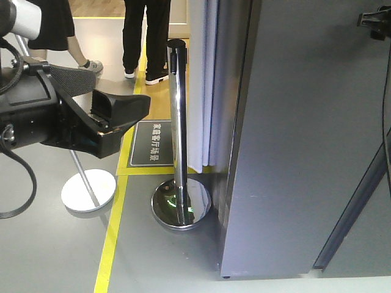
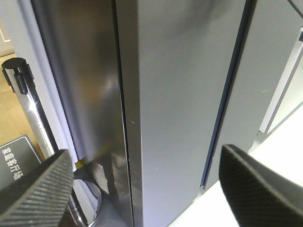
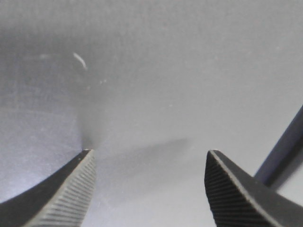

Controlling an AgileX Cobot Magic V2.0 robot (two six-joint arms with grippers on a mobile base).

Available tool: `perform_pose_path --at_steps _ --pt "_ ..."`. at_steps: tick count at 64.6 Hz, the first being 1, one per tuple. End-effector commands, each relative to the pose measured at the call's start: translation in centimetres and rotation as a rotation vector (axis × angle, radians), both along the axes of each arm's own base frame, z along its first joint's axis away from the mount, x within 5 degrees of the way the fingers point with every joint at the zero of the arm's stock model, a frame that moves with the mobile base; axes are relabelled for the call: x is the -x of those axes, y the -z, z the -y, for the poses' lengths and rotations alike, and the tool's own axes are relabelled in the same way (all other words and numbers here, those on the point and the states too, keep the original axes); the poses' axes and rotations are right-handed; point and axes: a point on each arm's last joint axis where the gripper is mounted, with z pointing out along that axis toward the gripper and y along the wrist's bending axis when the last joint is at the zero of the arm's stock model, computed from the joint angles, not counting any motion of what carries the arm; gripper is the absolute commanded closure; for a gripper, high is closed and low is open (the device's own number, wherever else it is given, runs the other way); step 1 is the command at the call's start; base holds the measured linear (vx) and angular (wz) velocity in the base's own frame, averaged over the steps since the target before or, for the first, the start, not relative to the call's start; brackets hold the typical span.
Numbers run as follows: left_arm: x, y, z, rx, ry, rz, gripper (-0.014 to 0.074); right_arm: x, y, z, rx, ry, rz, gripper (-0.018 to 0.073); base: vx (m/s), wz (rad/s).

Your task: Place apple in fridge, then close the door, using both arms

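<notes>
Left gripper (image 2: 147, 189) jaws wide, dark grey fridge (image 2: 184, 94) beyond them, right gripper (image 3: 149, 189) jaws wide, nearly against its panel, chrome stanchion (image 1: 178, 134) only in front and left wrist views.

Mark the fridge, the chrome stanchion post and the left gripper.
fridge (image 1: 293, 152): front view, dark grey outer face.
chrome stanchion post (image 1: 178, 134): front view, mid-shaft.
left gripper (image 2: 147, 184): left wrist view, midway between the open fingertips.

grey floor (image 1: 55, 250) carries fridge (image 1: 305, 152), chrome stanchion (image 1: 179, 134), perhaps a yellow tape line (image 1: 113, 232).
</notes>
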Motion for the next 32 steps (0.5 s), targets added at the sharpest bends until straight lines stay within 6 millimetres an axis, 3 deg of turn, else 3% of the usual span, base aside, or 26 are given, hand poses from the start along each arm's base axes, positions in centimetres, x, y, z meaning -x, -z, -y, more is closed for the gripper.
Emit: perform_pose_path --at_steps 1,14,32 --pt "0.3 -1.9 -0.2 0.073 0.000 0.079 0.0003 -2.0 -2.5 -0.6 -0.004 -0.088 0.240 0.0075 0.00 -0.01" --pt "0.3 -1.9 -0.2 0.073 0.000 0.079 0.0003 -2.3 -2.1 -0.8 -0.012 -0.107 0.211 0.0075 0.00 -0.02" --pt "0.3 -1.9 -0.2 0.073 0.000 0.079 0.0003 -0.3 -3.4 -0.9 0.023 -0.110 0.118 0.0075 0.00 -0.02"
